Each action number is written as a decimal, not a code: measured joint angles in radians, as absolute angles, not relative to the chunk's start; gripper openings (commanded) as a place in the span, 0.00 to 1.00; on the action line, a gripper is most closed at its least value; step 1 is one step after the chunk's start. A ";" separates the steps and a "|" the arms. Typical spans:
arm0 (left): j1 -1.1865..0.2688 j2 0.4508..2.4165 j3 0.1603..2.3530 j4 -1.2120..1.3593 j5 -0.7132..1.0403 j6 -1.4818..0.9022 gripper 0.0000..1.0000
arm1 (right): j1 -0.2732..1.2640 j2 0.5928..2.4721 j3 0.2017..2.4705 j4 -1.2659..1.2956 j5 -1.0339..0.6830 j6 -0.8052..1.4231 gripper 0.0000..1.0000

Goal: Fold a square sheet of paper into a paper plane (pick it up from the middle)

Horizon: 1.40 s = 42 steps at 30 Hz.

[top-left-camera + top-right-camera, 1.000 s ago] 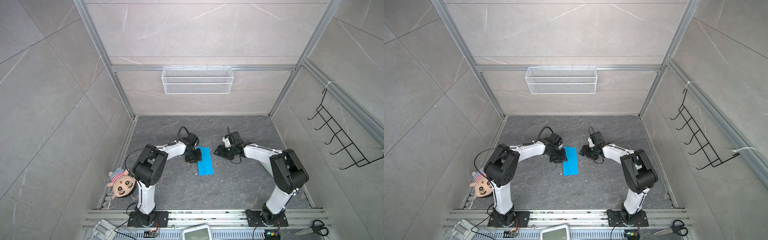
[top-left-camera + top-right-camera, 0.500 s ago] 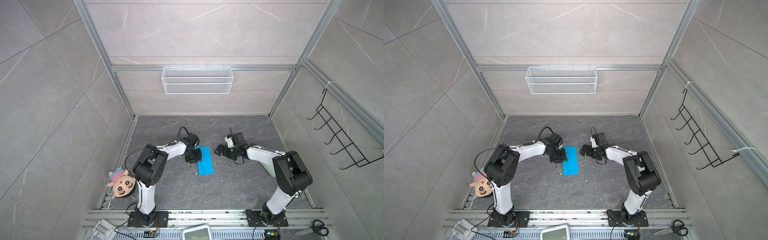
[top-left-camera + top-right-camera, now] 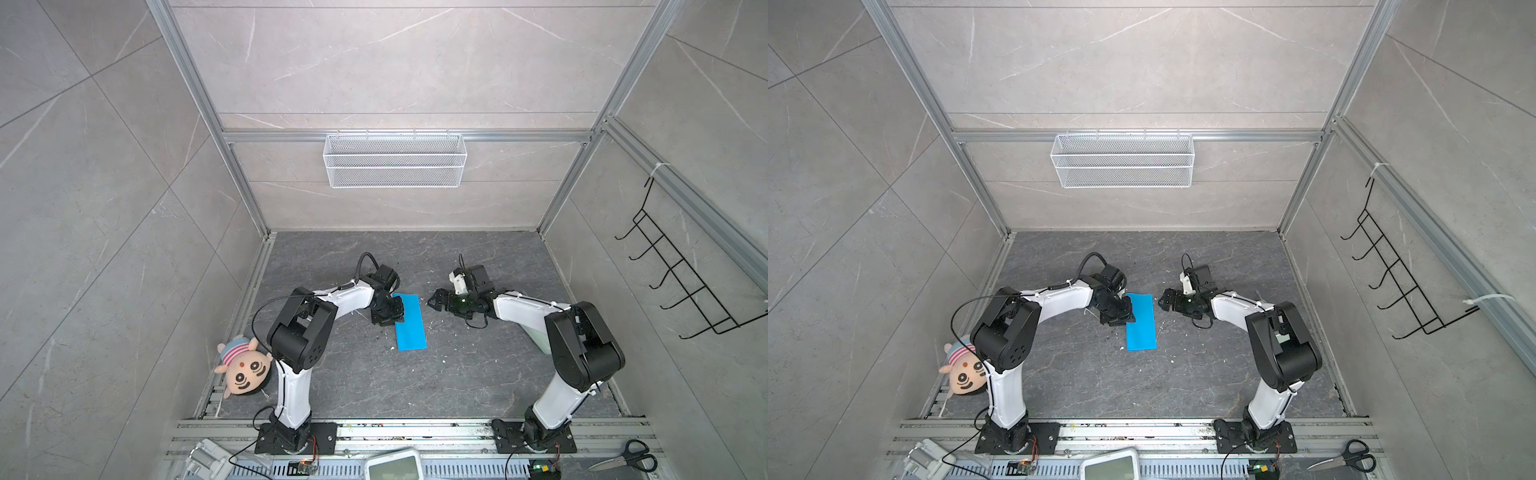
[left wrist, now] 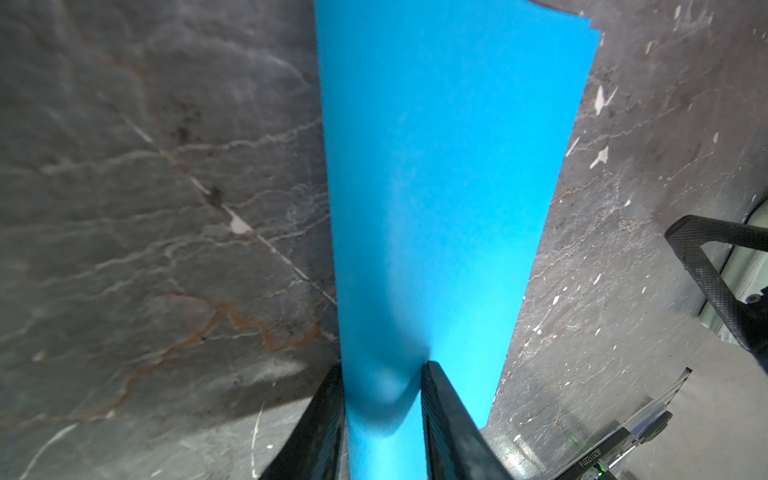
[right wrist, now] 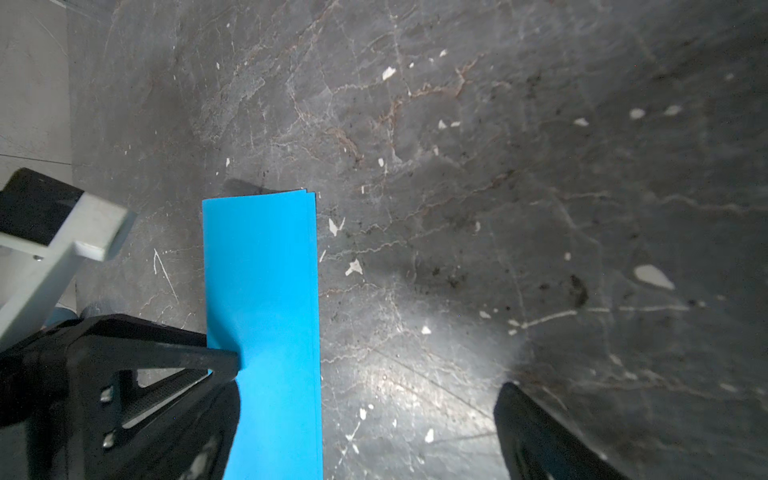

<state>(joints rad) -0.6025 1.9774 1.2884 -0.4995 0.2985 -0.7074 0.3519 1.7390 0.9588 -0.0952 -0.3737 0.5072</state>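
1. Only the right hand point(image 3: 433, 300) has changed over the last second: its jaws have spread wider. The square sheet of paper point(image 3: 410, 322) and the left hand point(image 3: 394, 318) lie where they were.
2. In both top views the square sheet of paper point(image 3: 1140, 322) lies doubled over into a long narrow strip, flat on the dark bench point(image 3: 457, 374) between the two arms. It has no nose or wing folds, so I judge the plane to be barely past its first crease.
3. In the right wrist view the layers point(image 5: 266, 291) do not quite line up, and their free edges fan slightly along the side facing the right hand.
4. The left hand point(image 4: 382, 370) is half closed on the strip's creased side, toward the far end, and pinches it. The paper point(image 4: 436, 187) humps up between its fingers.
5. The right hand point(image 3: 1160, 301) is wide open and empty, just beside the free edges without touching them.
6. Possible trouble from here:
   - A sideways nudge from the spread right hand could slide the loose top layer and skew the fold.
   - A pull or lift by the left hand could crumple the hump into a stray crease.
   - Letting go too soon could let the thin sheet spring open.
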 measured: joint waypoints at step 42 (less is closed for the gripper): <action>-0.624 2.024 1.364 -0.596 0.262 -0.683 0.40 | 0.352 1.758 0.959 -0.077 -0.412 0.508 0.94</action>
<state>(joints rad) -0.6243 2.0243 1.3636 -0.5957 0.2623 -0.6834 0.3519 1.7576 0.9588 -0.0769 -0.4122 0.5076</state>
